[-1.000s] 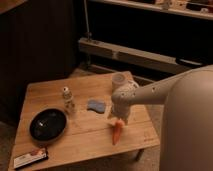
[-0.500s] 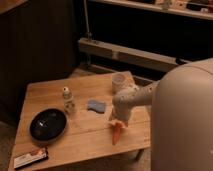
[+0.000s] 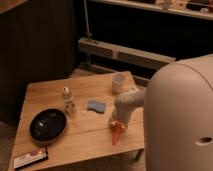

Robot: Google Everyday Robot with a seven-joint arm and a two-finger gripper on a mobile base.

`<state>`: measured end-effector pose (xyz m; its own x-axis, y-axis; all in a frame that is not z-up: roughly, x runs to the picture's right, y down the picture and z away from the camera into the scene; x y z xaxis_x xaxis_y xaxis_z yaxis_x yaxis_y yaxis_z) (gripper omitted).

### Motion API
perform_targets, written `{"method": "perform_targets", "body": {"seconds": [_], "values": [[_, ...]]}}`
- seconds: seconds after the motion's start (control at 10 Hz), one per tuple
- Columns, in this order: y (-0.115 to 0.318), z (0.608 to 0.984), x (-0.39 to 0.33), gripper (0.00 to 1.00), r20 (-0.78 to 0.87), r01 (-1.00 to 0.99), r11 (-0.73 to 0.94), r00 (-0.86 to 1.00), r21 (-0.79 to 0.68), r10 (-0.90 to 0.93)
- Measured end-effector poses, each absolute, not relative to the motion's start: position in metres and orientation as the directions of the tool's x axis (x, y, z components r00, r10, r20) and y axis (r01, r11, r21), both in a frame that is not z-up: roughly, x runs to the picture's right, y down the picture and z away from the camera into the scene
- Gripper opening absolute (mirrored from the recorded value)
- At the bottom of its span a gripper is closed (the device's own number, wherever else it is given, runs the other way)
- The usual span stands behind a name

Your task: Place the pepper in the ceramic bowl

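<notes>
Camera view puts the gripper (image 3: 120,119) low over the right front of the table (image 3: 82,140), directly above the pepper (image 3: 116,133). You cannot tell whether it grips the pepper or merely touches it. Over the last second the arm's pale bulk has kept filling the right side, and the pepper sits where it was, near the front edge. The ceramic bowl (image 3: 47,125) waits well apart at left, holding nothing, to the left of the blue sponge (image 3: 96,105). You likely have the whole carry ahead.
</notes>
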<state>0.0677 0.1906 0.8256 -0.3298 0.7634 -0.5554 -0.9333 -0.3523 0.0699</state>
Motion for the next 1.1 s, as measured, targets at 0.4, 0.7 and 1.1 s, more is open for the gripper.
{"method": "perform_targets", "body": {"seconds": [0.4,0.7,1.1], "values": [[0.1872,0.8218,0.0675,0.65,-0.547,-0.920,-0.392,-0.326,-0.004,0.771],[0.1872,0.8203,0.0681,0.65,-0.548,-0.915,-0.402,-0.327,-0.018,0.770],[0.1891,0.8249,0.0656,0.65,-0.557,-0.918,-0.395,-0.320,-0.016,0.766]]}}
